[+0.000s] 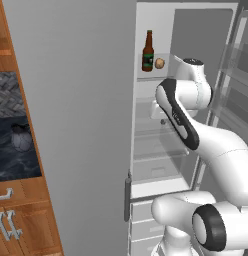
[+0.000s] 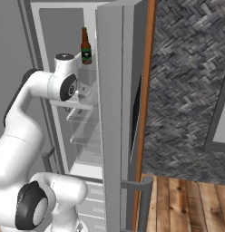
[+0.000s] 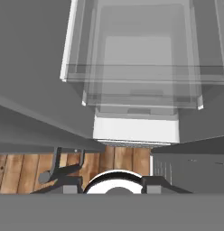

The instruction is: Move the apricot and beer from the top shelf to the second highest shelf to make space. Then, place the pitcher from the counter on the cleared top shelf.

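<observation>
Beer (image 1: 148, 51) (slim brown glass) beside round apricot (image 1: 159, 63).

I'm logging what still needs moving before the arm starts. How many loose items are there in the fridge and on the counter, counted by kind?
Beer bottles: 1, upright on the top shelf
Apricots: 1, just right of the bottle on that shelf
Pitchers: 1, on the counter
Total: 3

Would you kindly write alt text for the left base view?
An open fridge holds the beer and the apricot side by side on the top shelf, with the white arm reaching in below them.
</observation>
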Robot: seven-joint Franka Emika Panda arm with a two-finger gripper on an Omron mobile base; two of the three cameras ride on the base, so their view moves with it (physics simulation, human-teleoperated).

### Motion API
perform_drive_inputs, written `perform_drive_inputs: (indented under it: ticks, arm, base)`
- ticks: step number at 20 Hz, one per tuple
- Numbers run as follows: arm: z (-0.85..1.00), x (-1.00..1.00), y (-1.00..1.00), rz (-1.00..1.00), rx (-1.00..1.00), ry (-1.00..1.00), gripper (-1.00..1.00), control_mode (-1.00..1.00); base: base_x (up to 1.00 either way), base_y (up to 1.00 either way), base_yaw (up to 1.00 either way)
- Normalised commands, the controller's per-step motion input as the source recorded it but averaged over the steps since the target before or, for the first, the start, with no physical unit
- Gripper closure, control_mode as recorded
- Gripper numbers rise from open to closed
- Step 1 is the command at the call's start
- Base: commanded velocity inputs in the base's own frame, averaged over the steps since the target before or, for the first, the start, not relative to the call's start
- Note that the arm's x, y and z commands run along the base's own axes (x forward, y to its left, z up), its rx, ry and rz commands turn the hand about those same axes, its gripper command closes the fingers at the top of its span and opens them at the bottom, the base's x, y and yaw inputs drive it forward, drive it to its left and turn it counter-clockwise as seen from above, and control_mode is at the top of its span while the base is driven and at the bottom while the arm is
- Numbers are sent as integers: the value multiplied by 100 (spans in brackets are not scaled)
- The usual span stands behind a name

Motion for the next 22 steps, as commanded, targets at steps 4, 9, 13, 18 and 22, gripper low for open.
perform_drive_inputs:
  ticks: [4, 9, 13, 18, 22]
  arm:
    - [0, -1, 0, 0, 0, -11, -100, -100]
    - [18, -9, -3, 0, 0, -28, -100, -100]
    - [45, -1, 0, 0, 0, -22, -100, -100]
    - [58, 0, 0, 0, 0, -19, -100, -100]
    - [66, 0, 0, 0, 0, -22, -100, -100]
  base:
    - [0, 0, 0]
    - [0, 0, 0]
    - [0, 0, 0]
    - [0, 0, 0]
    - [0, 0, 0]
